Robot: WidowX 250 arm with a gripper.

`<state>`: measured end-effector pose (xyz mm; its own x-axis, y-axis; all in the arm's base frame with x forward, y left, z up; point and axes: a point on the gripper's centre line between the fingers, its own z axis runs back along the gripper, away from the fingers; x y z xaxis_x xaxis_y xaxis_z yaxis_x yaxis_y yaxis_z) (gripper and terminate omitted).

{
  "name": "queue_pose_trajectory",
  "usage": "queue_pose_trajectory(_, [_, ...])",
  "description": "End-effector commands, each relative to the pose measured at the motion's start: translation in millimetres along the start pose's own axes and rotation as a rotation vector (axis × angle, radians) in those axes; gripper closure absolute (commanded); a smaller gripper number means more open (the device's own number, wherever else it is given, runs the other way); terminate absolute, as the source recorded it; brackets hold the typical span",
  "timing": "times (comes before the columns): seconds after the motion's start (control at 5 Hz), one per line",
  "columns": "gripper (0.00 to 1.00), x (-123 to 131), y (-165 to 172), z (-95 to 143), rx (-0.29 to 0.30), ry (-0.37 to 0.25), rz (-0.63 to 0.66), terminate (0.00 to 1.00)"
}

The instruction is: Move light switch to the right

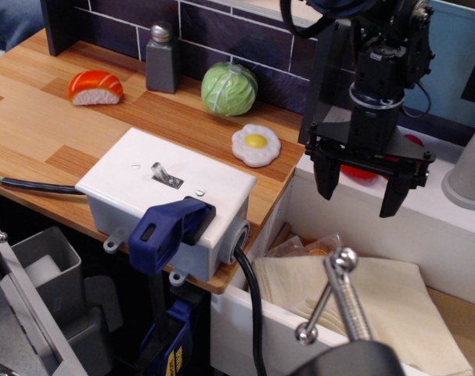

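Observation:
The light switch (160, 171) is a small silver-grey toggle lever on a metal plate on top of a white electrical box (168, 196). The lever leans toward the upper left. The box sits at the front edge of the wooden counter, held by a blue clamp handle (168, 230). My gripper (361, 193) is open and empty, fingers pointing down. It hangs to the right of the counter, above the open white drawer, well away from the switch.
On the counter stand a grey shaker (163, 59), a sushi piece (95, 87), a green cabbage (229, 88) and a fried egg (256, 145). A black cable (253, 305) leaves the box. The drawer (331, 235) holds a beige cloth; a metal clamp screw stands in front.

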<state>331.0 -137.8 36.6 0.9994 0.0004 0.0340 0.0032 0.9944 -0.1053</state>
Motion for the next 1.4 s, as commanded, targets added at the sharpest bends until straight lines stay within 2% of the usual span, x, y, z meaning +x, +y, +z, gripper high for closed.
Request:
queue_pose_trajectory(0.0, [0.0, 0, 0, 0, 0.0, 0.0, 0.0, 0.0])
queue_pose_trajectory(0.2, [0.0, -8, 21, 39, -0.043, -0.007, -0.017, 0.0])
queue_pose_trajectory(0.4, [0.0, -16, 45, 73, -0.059, 0.022, -0.047, 0.0])
queue_pose_trajectory(0.6, [0.0, -29, 78, 104, -0.094, 0.035, -0.024, 0.0])
queue_pose_trajectory(0.8, [0.0, -50, 102, 111, -0.065, 0.072, -0.059, 0.0])
queue_pose_trajectory(1.0, [0.0, -75, 129, 97, -0.025, 0.097, -0.076, 0.0])
queue_pose_trajectory(1.2, [0.0, -89, 145, 84, 0.001, 0.078, -0.094, 0.0])
